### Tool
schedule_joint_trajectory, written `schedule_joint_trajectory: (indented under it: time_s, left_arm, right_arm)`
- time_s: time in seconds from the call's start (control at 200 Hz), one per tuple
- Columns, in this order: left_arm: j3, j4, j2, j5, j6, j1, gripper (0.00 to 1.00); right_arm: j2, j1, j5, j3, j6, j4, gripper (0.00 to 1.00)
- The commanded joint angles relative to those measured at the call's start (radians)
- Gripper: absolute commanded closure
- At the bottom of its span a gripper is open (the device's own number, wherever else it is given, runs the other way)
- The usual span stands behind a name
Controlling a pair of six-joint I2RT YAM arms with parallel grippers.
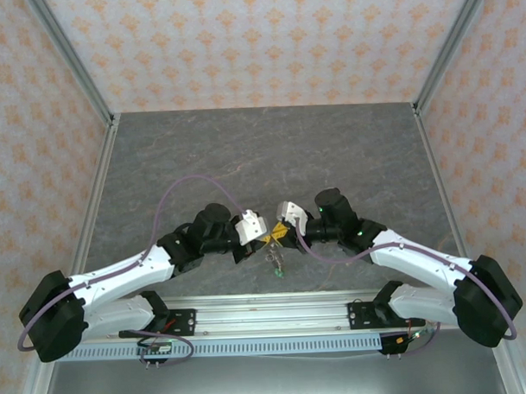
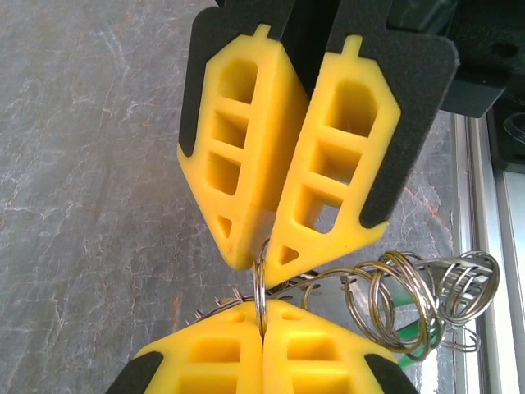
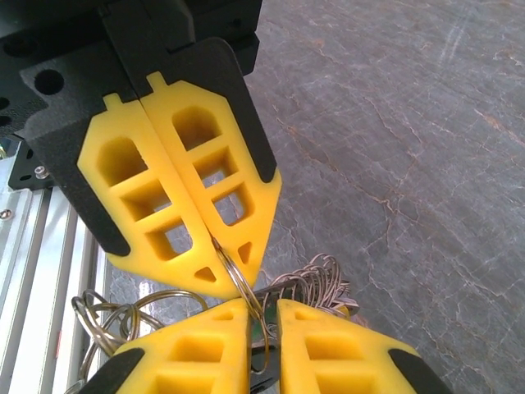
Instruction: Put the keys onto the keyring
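Observation:
My two grippers meet tip to tip above the near middle of the table. The left gripper (image 2: 263,318) is shut on a thin metal split ring, the keyring (image 2: 260,283), clamped edge-on between its yellow fingers. The right gripper (image 3: 264,320) stands slightly open, and the keyring (image 3: 238,275) runs loosely through the narrow gap between its fingers. More steel rings (image 2: 398,300) and a fan of wire loops (image 3: 328,283) hang from it. A green key (image 2: 408,335) shows behind the rings. In the top view the keys (image 1: 274,262) dangle below the left gripper (image 1: 263,238) and the right gripper (image 1: 280,234).
The grey stone-look table top (image 1: 261,154) stretches away behind the grippers. A metal rail (image 1: 267,313) with the arm bases runs along the near edge. Patterned walls (image 1: 258,41) close in the back and both sides.

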Motion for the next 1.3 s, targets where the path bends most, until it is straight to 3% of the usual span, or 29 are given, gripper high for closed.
schedule_joint_trajectory:
  time_s: [0.0,0.115,0.285,0.44,0.651,0.906,1.296]
  left_arm:
    - [-0.002,0.058,-0.041,0.027,0.0,-0.003,1.0]
    - [-0.003,0.068,-0.04,0.03,-0.01,-0.003,1.0]
    - [-0.01,0.086,-0.045,0.02,-0.023,-0.003,1.0]
    - [0.005,0.039,-0.036,0.009,-0.006,-0.003,0.98]
    - [0.027,0.009,-0.019,-0.001,0.006,-0.002,0.84]
    - [0.052,-0.024,0.004,-0.004,0.029,-0.004,0.83]
    - [0.067,-0.057,0.032,-0.019,0.043,-0.004,0.88]
  right_arm:
    - [0.004,0.002,0.024,-0.019,0.019,0.067,0.84]
    - [0.005,0.002,-0.002,-0.023,0.039,0.103,0.87]
    - [0.009,0.002,-0.022,-0.026,0.059,0.123,1.0]
    - [0.001,0.002,-0.02,-0.017,0.055,0.106,1.0]
    - [0.002,0.002,-0.022,0.019,0.032,0.069,1.0]
    - [0.015,0.002,-0.024,0.058,-0.014,-0.016,1.0]
    - [0.019,0.002,-0.053,0.067,-0.011,0.024,1.0]
